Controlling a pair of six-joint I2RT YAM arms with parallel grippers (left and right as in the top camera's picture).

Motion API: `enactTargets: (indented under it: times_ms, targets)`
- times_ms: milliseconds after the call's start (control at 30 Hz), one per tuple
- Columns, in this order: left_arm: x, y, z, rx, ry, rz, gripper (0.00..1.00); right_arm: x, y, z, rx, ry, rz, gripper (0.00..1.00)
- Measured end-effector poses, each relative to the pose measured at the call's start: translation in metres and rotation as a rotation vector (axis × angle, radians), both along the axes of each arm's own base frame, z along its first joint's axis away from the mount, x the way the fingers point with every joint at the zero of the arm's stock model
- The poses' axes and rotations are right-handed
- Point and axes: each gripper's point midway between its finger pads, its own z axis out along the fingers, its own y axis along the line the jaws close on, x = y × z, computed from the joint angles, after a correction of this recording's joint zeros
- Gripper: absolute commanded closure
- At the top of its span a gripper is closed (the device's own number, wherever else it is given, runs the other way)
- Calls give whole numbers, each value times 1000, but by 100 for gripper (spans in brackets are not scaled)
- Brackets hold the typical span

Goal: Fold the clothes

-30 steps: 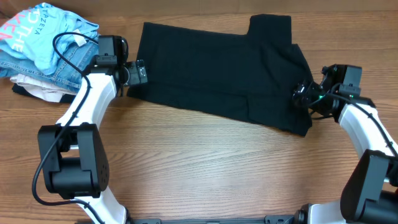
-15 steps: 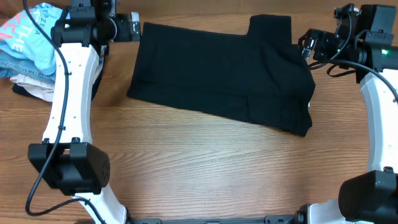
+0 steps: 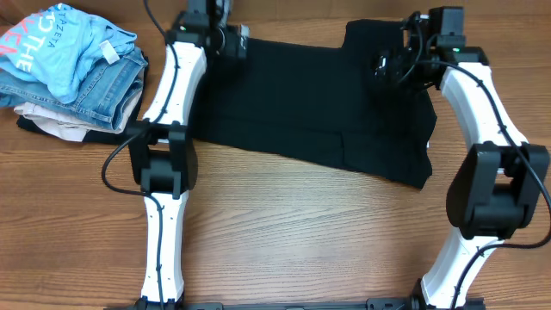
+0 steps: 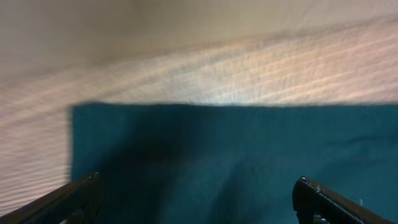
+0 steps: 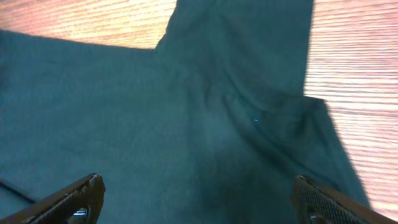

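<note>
- The left gripper point(image 3: 234, 40) hovers with its two dark fingers point(image 4: 79, 194) spread wide and nothing between them.
- The plain black soft fabric T-shirt point(image 3: 301, 103) lies flat directly beneath this gripper. In the left wrist view the shirt point(image 4: 217, 162) fills the space between the fingers, its straight edge runs just ahead of them, and one corner sits ahead of the left-hand finger.
- The brown wood-grain table point(image 3: 284, 232) shows beyond that edge; this view is blurred.
- The right gripper point(image 3: 384, 67) is also spread wide, its fingers point(image 5: 78, 198) apart and gripping nothing.
- The shirt point(image 5: 211, 143) lies beneath and ahead of the right gripper, with a sleeve-like flap reaching further ahead of it and bare wood on both sides of the flap.
- Well to the outer side of the left gripper sits a pile: a crumpled light blue T-shirt with pink lettering point(image 3: 60, 43) on top of blue denim jeans point(image 3: 108, 95).
</note>
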Motion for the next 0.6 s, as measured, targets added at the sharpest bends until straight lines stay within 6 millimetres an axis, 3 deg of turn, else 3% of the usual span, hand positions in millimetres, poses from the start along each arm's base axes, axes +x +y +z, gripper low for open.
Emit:
enactTargets:
  times_ms: [100,333,433,467,600]
  targets:
    - [-14,-1,-42,38,104,-14,0,-5,9,-14,-1,43,15,0]
    - [-46,8,-54,92,254,-16,0,-19,17,-23,10,118,10,0]
    - [-46,9,-54,95,252,-14,0,-16,25,-29,10,117,24,0]
    - [-43,10,-52,101,238,-8,0,-15,30,-39,9,130,33,0]
    - [-7,12,-30,106,67,13,0,-3,36,-41,9,81,43,0]
